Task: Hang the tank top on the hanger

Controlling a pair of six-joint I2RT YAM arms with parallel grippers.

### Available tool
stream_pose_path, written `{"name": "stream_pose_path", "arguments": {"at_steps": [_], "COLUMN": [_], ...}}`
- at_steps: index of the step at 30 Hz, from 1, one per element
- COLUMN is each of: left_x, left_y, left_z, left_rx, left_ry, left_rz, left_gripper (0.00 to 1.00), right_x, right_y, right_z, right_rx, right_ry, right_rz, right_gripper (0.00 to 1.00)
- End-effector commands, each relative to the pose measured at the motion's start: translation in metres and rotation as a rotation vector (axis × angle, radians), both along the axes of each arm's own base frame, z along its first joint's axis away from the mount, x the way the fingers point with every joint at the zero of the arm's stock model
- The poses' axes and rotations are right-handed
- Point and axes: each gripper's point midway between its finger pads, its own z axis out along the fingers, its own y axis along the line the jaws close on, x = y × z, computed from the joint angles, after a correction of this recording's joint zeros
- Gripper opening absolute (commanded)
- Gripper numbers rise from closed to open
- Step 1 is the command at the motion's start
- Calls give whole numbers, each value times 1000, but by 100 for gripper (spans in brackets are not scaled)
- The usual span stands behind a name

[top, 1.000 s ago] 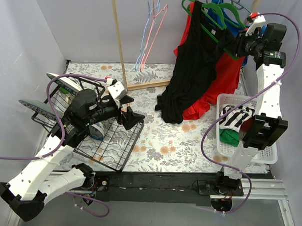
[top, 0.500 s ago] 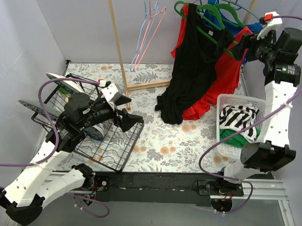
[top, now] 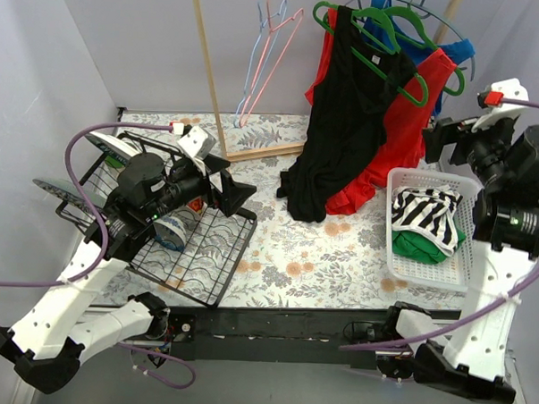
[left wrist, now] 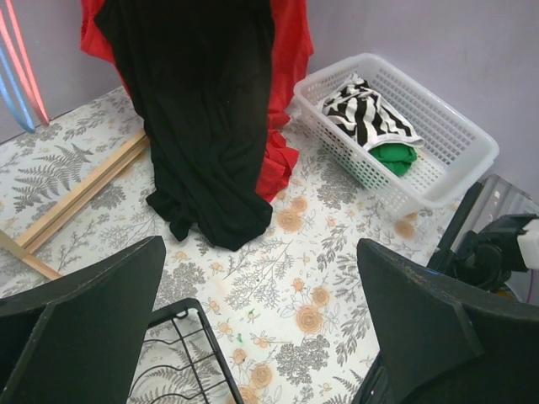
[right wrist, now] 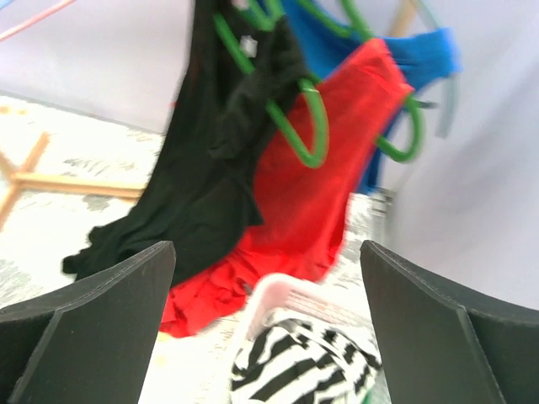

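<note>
Robot lab booth, plain partition walls (top: 125, 35)

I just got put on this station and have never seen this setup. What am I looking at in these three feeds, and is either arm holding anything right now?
These are two robot arms bolted at the near edge of a table, each ending in a two-finger gripper. The wide picture comes from a fixed camera above and behind them. The other two come from a camera on each wrist, so the dark wedges at the bottom of those are that gripper's own fingers. The left gripper and the right gripper are both open and empty. At the back, the black tank top hangs on a green hanger, its hem pooling on the floral table, with a red top behind it. On the right, a white basket holds a striped garment. On the left stands a black wire rack.
</note>
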Motion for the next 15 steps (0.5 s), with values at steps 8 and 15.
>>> {"name": "stream_pose_path", "arguments": {"at_steps": [8,15], "left_x": [2,-8], "left_y": [8,16], "left_z": [5,1], "left_rx": [-40,-45], "left_ry": [5,7], "left_rz": [60,65], "left_gripper": [98,98], "right_x": [-47,-60], "right_y": [-52,-53], "right_z": [18,21], "right_rx": [-19,-12], "right_ry": [-57,-75], "right_rz": [-362,-390], "right_gripper": [98,99]}}
